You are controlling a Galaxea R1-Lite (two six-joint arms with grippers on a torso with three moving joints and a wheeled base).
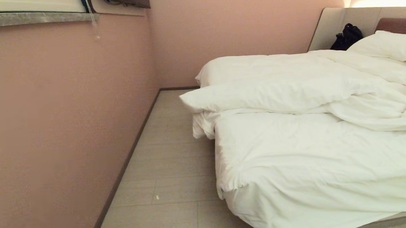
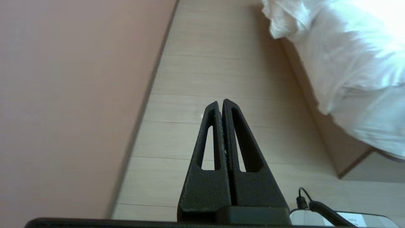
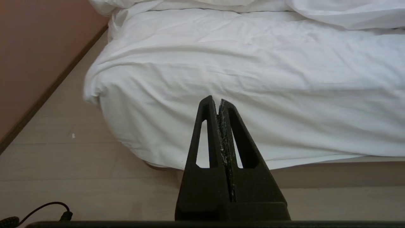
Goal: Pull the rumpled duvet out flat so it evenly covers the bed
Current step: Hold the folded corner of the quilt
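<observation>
Presently, item one: duvet (image 1: 291, 93), bunched in a thick folded ridge across the middle right of the head frame, on the bed (image 1: 392, 219); lower mattress uncovered, sheet only. Item two: left claw (image 2: 221, 103), fingers together, empty, over bare floor. Item three: right claw (image 3: 215, 101), fingers together, empty, facing the bed's foot. Progress, as judged: nothing spread yet; grasping, pulling and levelling all remain.

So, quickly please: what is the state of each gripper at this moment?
Left gripper: closed, holding nothing, over the floor.
Right gripper: closed, holding nothing, in front of the duvet.
</observation>
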